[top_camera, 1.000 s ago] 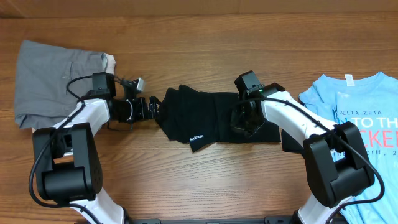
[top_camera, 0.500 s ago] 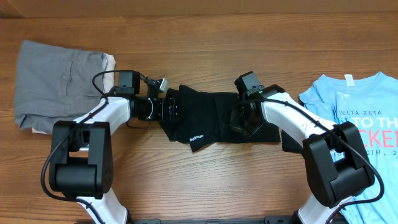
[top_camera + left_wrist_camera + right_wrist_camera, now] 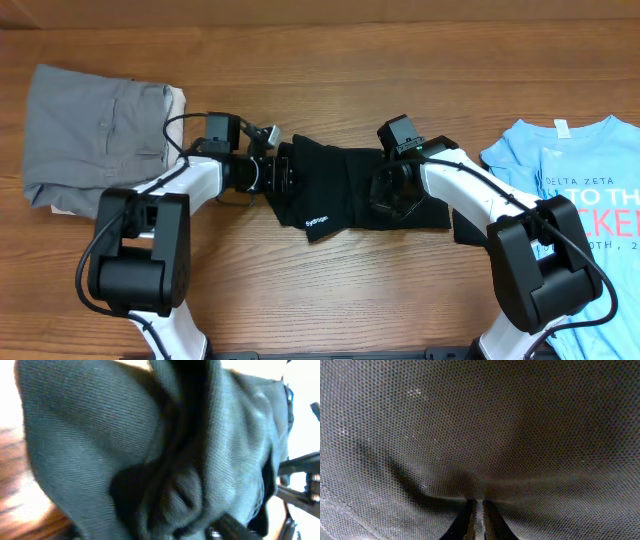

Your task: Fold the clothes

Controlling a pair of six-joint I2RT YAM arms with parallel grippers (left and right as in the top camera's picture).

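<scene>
Right tool (image 3: 477,517) pinches the black garment (image 3: 335,182); whether the left tool (image 3: 280,172) grips, I cannot tell. Crowding inward could bunch the fold.

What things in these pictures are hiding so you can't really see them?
1. Left gripper, overhead: dark against the black garment, so open or shut is unclear.
2. Left wrist view: blurred cloth fills nearly everything.
3. Blue T-shirt, overhead: the right edge cuts off its lettering.
4. Beige item, overhead: mostly covered by the grey trousers.
</scene>
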